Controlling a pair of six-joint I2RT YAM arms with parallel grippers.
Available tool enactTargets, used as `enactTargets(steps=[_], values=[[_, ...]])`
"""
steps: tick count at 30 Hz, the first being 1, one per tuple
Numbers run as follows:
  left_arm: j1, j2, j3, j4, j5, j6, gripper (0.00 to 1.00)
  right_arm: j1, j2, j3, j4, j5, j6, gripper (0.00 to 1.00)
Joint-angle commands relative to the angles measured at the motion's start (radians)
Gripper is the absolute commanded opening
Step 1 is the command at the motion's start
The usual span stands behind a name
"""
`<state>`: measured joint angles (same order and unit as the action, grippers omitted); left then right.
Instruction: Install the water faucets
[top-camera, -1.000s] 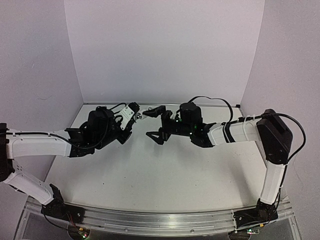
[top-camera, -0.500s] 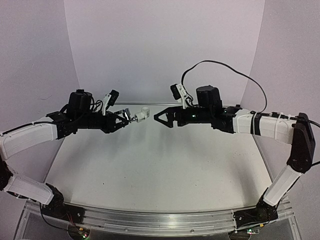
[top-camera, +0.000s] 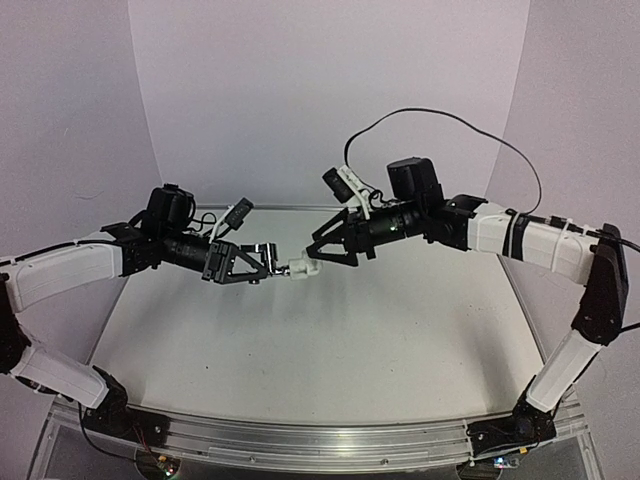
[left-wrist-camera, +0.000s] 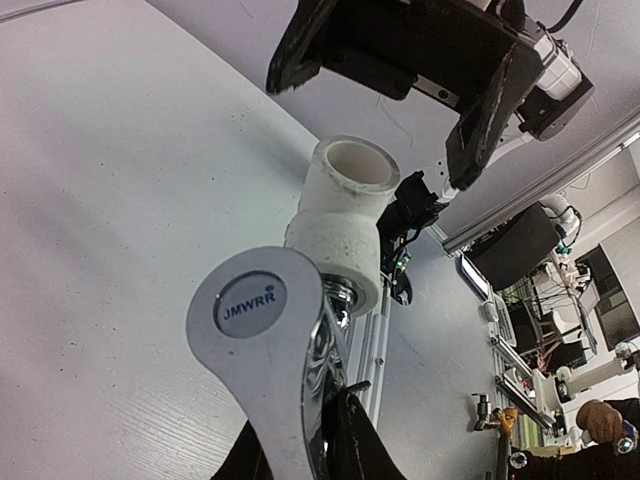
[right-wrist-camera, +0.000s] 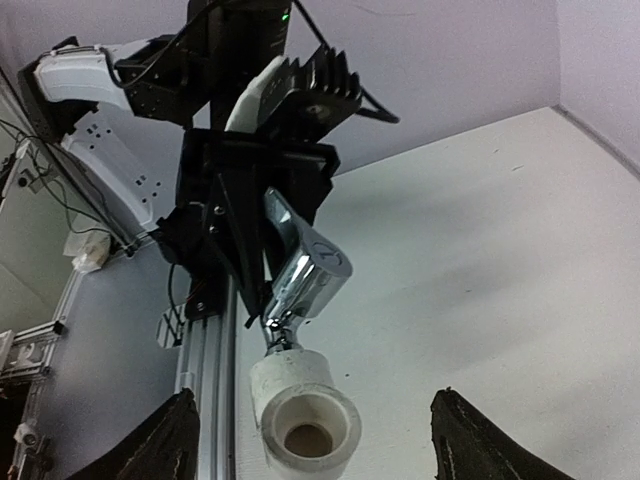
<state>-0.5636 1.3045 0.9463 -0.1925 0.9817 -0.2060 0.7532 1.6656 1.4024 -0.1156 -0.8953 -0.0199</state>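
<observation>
Holding the tap (right-wrist-camera: 305, 270) in mid-air, well above the table (top-camera: 300, 370) and roughly midway between the two arms. Pinched on its shiny body by the left gripper (top-camera: 258, 263), lever cap turned toward the left wrist camera, threaded end pointing away. Seated on that end, a white elbow fitting (right-wrist-camera: 300, 410), open socket facing the right arm; depth of the thread in it not readable from any view.

Facing it, the right gripper (top-camera: 318, 252), jaws spread wide, one fingertip either side of the fitting and apart from it, gripping nothing.

Probably next: closing on the fitting and turning it against the tap. Plenty to go wrong there.

- Closing off-centre on round, smooth plastic: likely to shove it sideways and tilt the tap in the left pinch.
- Turning with the two parts out of line: likely to cross the thread or jam it.
- Relying on a narrow pinch over slick chrome: likely to let the tap spin along with the fitting instead of tightening, or slip free and drop to the table.
- Pushing in too far: likely to knock fingertips against the left gripper, just behind the fitting.
</observation>
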Motion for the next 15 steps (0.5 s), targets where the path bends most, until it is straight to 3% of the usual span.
enactTargets(steps=[1, 6, 10, 13, 15], values=[[0.004, 0.002, 0.085, 0.040, 0.055, 0.030, 0.00, 0.001, 0.055, 0.017, 0.032, -0.159, 0.133, 0.77], [0.004, 0.001, 0.093, 0.040, 0.033, 0.030, 0.00, 0.008, 0.080, 0.008, 0.106, -0.176, 0.228, 0.68], [0.003, -0.002, 0.093, 0.040, 0.014, 0.036, 0.00, 0.009, 0.103, 0.008, 0.166, -0.207, 0.295, 0.47], [0.004, -0.001, 0.094, 0.041, -0.016, 0.041, 0.00, 0.009, 0.112, -0.007, 0.224, -0.240, 0.364, 0.40], [0.003, 0.001, 0.097, 0.042, -0.047, 0.061, 0.00, 0.009, 0.108, -0.037, 0.297, -0.269, 0.440, 0.29]])
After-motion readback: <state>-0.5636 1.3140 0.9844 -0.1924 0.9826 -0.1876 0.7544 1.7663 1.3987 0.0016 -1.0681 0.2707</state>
